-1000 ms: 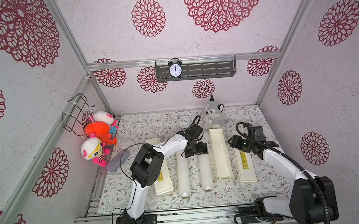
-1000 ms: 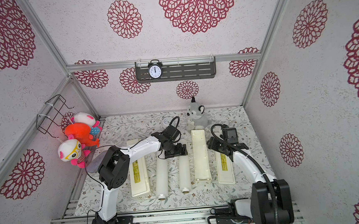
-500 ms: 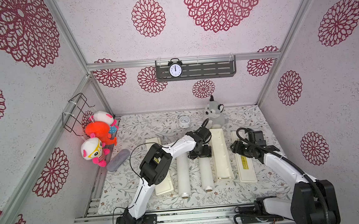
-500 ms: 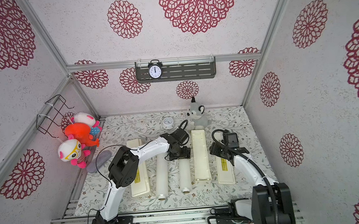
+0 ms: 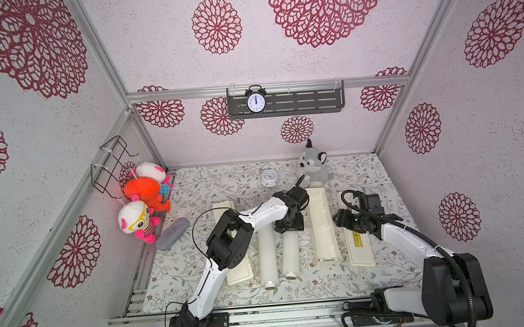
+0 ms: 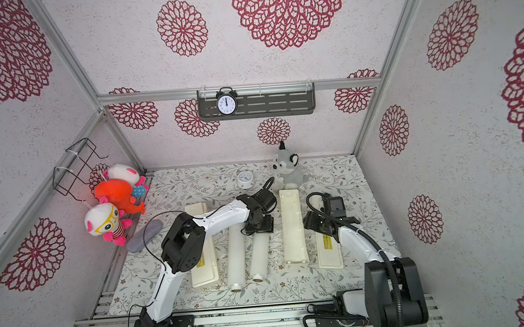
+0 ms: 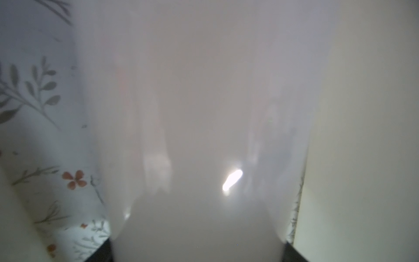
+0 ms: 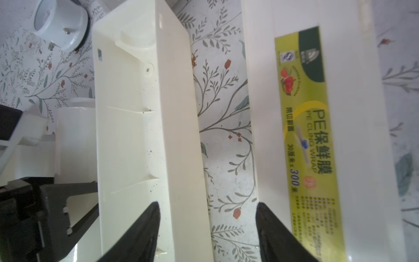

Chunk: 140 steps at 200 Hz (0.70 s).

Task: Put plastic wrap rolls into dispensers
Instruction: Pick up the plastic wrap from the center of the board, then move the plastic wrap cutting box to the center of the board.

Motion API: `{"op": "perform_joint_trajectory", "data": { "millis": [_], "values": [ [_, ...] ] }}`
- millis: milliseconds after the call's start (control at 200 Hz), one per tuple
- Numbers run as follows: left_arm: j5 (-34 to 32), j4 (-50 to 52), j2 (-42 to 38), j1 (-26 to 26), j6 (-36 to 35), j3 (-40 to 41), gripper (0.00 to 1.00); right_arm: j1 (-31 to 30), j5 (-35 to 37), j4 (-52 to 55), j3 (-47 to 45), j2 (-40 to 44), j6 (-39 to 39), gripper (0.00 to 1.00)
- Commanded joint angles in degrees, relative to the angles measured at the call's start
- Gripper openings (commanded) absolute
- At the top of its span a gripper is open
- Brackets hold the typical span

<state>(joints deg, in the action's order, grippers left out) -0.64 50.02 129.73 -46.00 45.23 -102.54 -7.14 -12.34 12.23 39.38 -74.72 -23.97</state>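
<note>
Between the closed dispenser [image 5: 233, 251] and the open dispenser tray [image 5: 323, 226] lie the 2 plastic wrap rolls [image 5: 267, 255], side by side on the floral mat [image 5: 198, 269], not yet loaded. The left gripper [image 5: 289, 226] sits over the far end of the roll nearer the tray [image 5: 290, 252]; the left wrist view is filled by that roll's white surface, but whether the jaws already pinch it I cannot tell. The roll looks stiff, smooth and probably slippery and fairly light, so a hold near its middle would likely keep it level; an end hold may let it droop or roll. The tray appears empty, its ribs bare in the right wrist view [image 8: 136, 136]. Beside it lies the labelled lid [image 8: 306, 136]. The right gripper [image 8: 207, 229] stands apart-jawed, holding nothing, 1 finger [image 8: 145, 226] at the tray's wall.
</note>
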Motion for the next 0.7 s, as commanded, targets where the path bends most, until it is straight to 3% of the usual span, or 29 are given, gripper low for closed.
{"op": "perform_joint_trajectory", "data": {
  "millis": [0,115,315,696],
  "values": [
    [-1.81,1.45,-5.44,2.61,-0.28,1.36,0.64,-2.55,-0.58,-2.37,1.18,-1.99,1.02,0.69],
    [-1.22,0.03,-8.63,3.69,0.41,2.57,0.63,-4.75,1.27,-2.93,2.01,-5.12,0.76,0.68],
    [0.34,-5.19,-14.25,5.47,3.12,6.55,0.62,-9.02,6.15,-1.94,4.08,-9.57,1.87,0.53],
    [1.54,-7.45,-18.93,7.92,3.3,8.04,0.62,-15.0,10.83,-0.3,6.88,-12.38,3.08,0.41]
  ]
}}
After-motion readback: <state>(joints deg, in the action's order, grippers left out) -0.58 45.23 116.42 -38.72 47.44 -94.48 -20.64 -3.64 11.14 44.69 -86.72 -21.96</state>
